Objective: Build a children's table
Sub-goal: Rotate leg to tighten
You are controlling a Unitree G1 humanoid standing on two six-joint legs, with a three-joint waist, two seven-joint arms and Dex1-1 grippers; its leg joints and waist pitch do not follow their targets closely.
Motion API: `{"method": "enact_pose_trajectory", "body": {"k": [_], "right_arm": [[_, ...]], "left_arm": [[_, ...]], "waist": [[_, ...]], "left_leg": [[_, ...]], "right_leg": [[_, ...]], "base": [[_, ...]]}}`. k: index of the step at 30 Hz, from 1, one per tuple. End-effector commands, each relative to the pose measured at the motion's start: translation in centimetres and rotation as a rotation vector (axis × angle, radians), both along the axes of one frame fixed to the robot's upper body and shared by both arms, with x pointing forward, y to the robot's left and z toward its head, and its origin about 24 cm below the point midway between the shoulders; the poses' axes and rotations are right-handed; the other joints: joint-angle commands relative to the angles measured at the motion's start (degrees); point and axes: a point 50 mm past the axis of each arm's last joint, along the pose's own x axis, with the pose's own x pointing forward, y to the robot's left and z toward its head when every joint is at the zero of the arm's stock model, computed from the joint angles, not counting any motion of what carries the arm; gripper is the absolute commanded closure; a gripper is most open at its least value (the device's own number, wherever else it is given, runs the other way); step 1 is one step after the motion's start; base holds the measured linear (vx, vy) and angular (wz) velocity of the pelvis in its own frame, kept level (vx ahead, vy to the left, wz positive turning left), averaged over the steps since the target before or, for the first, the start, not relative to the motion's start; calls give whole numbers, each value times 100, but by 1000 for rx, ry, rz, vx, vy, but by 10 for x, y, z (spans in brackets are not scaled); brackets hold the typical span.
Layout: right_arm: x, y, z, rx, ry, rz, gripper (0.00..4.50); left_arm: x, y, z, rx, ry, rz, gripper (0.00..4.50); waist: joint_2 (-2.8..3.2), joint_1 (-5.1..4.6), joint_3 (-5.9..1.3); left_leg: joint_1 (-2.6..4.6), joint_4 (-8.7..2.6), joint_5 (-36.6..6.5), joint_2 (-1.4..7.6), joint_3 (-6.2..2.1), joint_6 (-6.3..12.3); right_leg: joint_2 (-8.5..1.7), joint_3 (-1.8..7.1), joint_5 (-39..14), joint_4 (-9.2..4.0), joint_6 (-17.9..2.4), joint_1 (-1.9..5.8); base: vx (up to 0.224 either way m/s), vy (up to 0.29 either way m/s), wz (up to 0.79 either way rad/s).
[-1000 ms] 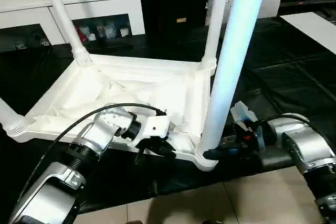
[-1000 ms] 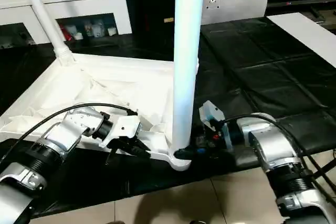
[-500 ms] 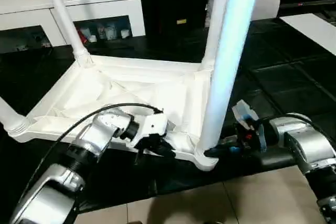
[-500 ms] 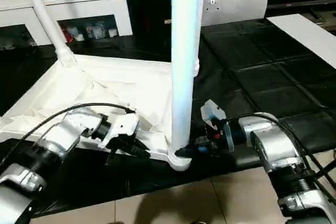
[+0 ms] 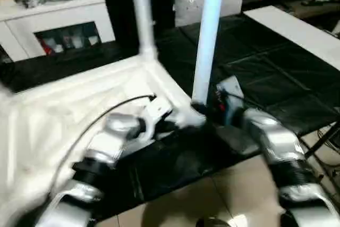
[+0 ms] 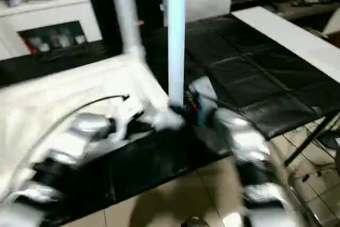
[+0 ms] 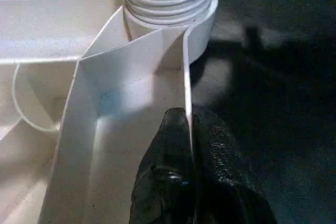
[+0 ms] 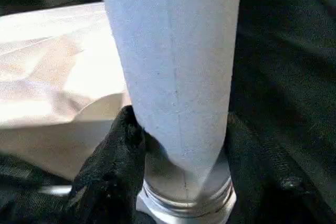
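Observation:
The children's table lies upside down, its white top on a black mat. One leg stands in the far corner. A nearer leg stands in the front corner socket. My left gripper is shut on the top's thin rim wall just beside that socket. My right gripper is closed around the base of the near leg, with a black finger pressed on each side. In the head view both grippers meet at that corner, left gripper and right gripper.
A white cabinet with glass doors stands behind at the left. The black mat stretches to the right, with a white board at its far right. Tiled floor lies below the mat's front edge.
The whole picture has swung and blurred, so the camera has moved. Both grippers stay at the same front corner with the same holds.

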Motion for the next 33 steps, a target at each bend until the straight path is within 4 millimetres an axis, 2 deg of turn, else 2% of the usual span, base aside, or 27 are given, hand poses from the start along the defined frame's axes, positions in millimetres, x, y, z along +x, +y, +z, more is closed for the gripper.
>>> {"method": "enact_pose_trajectory", "body": {"k": [1, 2, 3, 4, 5, 7, 10, 13, 14, 15, 16, 17, 20, 21, 23, 28, 29, 33], "right_arm": [[-3, 18, -10, 21, 35, 42, 185], [-3, 20, -8, 35, 26, 45, 179], [-2, 20, -8, 38, 25, 44, 179], [-3, 20, -5, 61, 18, 48, 165], [-4, 19, -1, 83, -2, 67, 141], [-6, 12, 0, 72, -20, 98, 137], [-8, 5, 1, 66, -34, 122, 118], [-14, -7, 3, 75, -45, 211, 81], [-24, -17, 5, 23, -60, 351, 69], [-28, -20, 5, 2, -64, 405, 61], [-30, -21, 5, -8, -66, 431, 53], [-31, -24, 7, -5, -60, 439, 45], [-33, -38, 12, -38, -62, 507, 25], [-34, -39, 13, -46, -65, 518, 25], [-36, -42, 14, -72, -72, 567, 25], [-51, -48, 18, -52, -3, 772, 25], [-53, -49, 18, -48, 15, 808, 51], [-57, -50, 19, -35, 43, 871, 65]], "left_arm": [[-1, -29, 20, -85, -70, -87, 450], [-1, -29, 21, -81, -73, -85, 450], [-1, -29, 21, -80, -74, -85, 450], [-1, -28, 21, -70, -80, -88, 450], [-2, -25, 20, -52, -86, -96, 450], [-1, -20, 19, -39, -92, -109, 450], [-1, -18, 20, -45, -94, -129, 450], [0, -11, 20, -42, -96, -165, 450], [-2, -5, 19, -29, -89, -223, 450], [-2, -3, 18, -25, -87, -246, 450], [-2, -2, 18, -24, -86, -256, 450], [-4, 0, 19, -24, -81, -287, 450], [-9, 13, 15, 45, -54, -424, 450], [-10, 14, 14, 52, -52, -438, 450], [-12, 19, 12, 82, -43, -496, 450], [-20, 30, 10, 158, -14, -683, 450], [-21, 31, 10, 170, -8, -715, 450], [-22, 32, 12, 170, -6, -762, 450]], "waist": [[-60, 64, -380], [-65, 65, -393], [-66, 97, -406], [-58, 107, -406], [-56, 143, -405], [-57, 178, -403], [-57, 242, -401], [-50, 299, -399], [-53, 314, -399], [-62, 380, -399], [-55, 427, -407], [-75, 441, -399], [-50, 521, -393], [-46, 530, -394], [-39, 612, -396], [-47, 751, -402], [-49, 776, -409], [-70, 807, -393]], "left_leg": [[-97, -404, -713, 226, -115, 603], [-112, -400, -625, 234, -117, 659], [-108, -392, -432, 254, -121, 763], [-122, -389, -344, 259, -128, 812], [-119, -381, -253, 258, -112, 943], [-116, -376, -232, 252, -104, 997], [-94, -377, -297, 261, -93, 985], [-76, -386, -351, 274, -94, 953], [-82, -384, -328, 277, -96, 948], [-69, -380, -373, 278, -85, 991], [-60, -376, -318, 289, -84, 1044], [-69, -383, -294, 292, -81, 1068], [-52, -397, -345, 297, -87, 975], [-35, -398, -358, 309, -78, 955], [-14, -401, -336, 331, -70, 881], [-18, -398, -321, 334, -56, 926], [-23, -399, -306, 341, -60, 933], [-22, -410, -393, 335, -51, 807]], "right_leg": [[-299, 259, -2334, -452, -608, 377], [-302, 268, -2134, -420, -675, 393], [-311, 285, -1762, -369, -833, 395], [-311, 289, -1600, -335, -898, 406], [-314, 296, -1392, -316, -990, 422], [-316, 294, -1388, -317, -1004, 426], [-322, 301, -1533, -333, -972, 420], [-313, 305, -1554, -334, -965, 413], [-315, 310, -1528, -325, -962, 419], [-314, 314, -1510, -328, -935, 421], [-318, 333, -1392, -294, -973, 407], [-318, 336, -1373, -296, -991, 409], [-323, 330, -1582, -303, -970, 402], [-319, 339, -1590, -306, -972, 388], [-320, 358, -1524, -287, -985, 371], [-317, 370, -1368, -251, -1021, 382], [-326, 373, -1347, -242, -1035, 390], [-335, 373, -1581, -263, -1009, 388]], "base": [[0, 0, 0], [0, 0, 0], [0, 0, 0], [0, 0, 0], [0, 0, 0], [0, 0, 0], [0, 0, 0], [0, 0, 0], [0, 0, 0], [0, 0, 0], [0, 0, 0], [0, 0, 0], [0, 0, 0], [0, 0, 0], [0, 0, 0], [0, 0, 0], [0, 0, 0], [0, 0, 0]]}}
